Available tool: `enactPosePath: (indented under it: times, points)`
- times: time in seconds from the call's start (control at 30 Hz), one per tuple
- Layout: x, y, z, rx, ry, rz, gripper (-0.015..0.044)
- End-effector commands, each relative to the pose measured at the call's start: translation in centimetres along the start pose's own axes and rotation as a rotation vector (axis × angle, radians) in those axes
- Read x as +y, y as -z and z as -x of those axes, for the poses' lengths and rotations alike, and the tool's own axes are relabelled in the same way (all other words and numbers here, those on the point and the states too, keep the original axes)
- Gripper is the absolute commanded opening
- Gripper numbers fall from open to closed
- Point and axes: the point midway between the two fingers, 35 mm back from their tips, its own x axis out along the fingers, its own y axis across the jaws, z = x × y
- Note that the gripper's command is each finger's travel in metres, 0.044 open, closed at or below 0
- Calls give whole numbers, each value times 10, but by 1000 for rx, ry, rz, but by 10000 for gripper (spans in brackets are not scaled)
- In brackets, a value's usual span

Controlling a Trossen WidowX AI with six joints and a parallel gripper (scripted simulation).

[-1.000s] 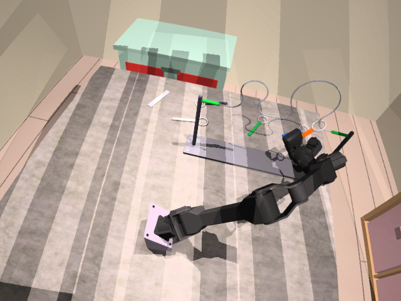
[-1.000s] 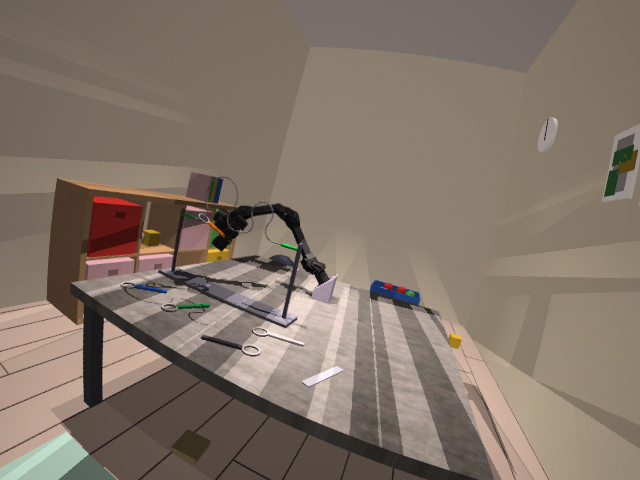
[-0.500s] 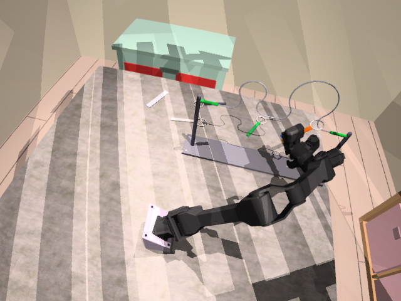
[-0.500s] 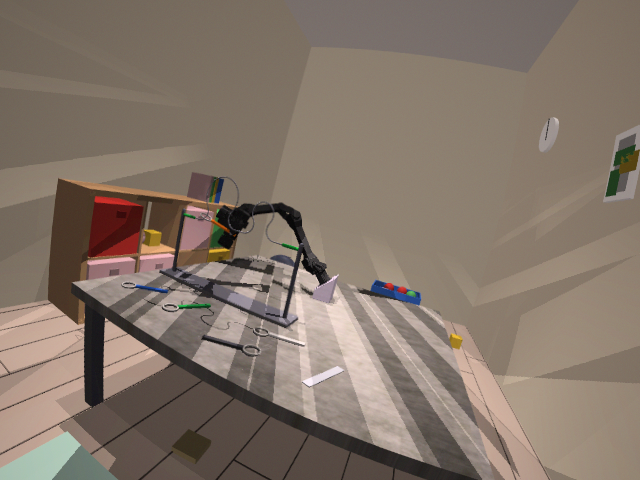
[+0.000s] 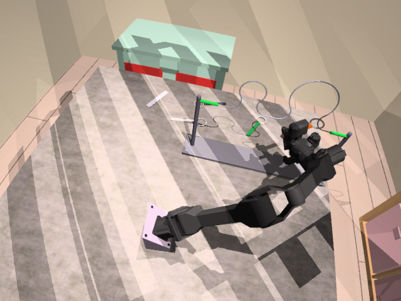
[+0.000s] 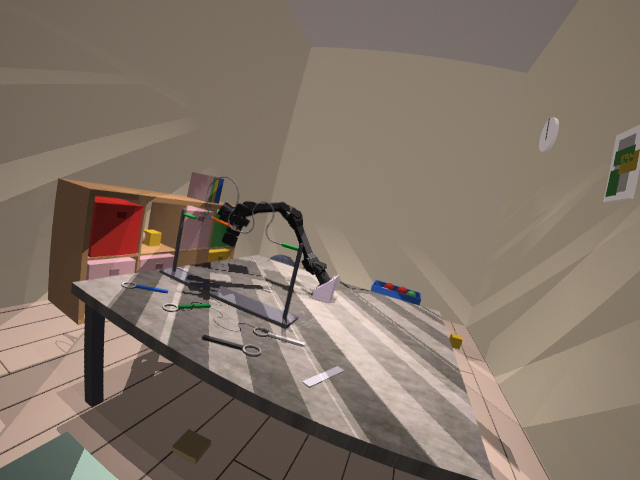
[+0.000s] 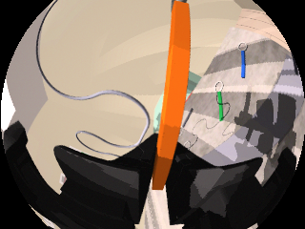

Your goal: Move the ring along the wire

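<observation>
The orange handle (image 5: 310,125) (image 6: 221,222) (image 7: 173,95) is between the fingers of my gripper (image 5: 302,128) (image 6: 235,225) (image 7: 160,137), which is shut on it. The handle points up and away from the fingers in the wrist view. Its ring (image 5: 311,120) is around the grey wire (image 5: 338,97) (image 7: 114,92), a little inward of the right green part (image 5: 338,133) (image 6: 189,215). Whether the ring touches the wire I cannot tell; it is cut off in the wrist view. The other green part (image 5: 208,102) (image 6: 290,246) is at the far post (image 5: 195,123) (image 6: 293,284).
The base plate (image 5: 223,152) lies below the wire. Loose ringed tools lie on the table: green (image 5: 253,128) (image 6: 193,306) (image 7: 220,107), blue (image 6: 152,288) (image 7: 243,64), white (image 5: 181,120) (image 6: 284,339) and black (image 6: 222,342). The wire's tall loops rise beside my arm.
</observation>
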Motion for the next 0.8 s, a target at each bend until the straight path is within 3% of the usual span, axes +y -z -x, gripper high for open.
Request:
enactPosePath:
  times: [0.0,0.77]
  points:
    - [12,0,2,-2,-32,-32,-150]
    - [45,-5,5,2,-136,-233,-150]
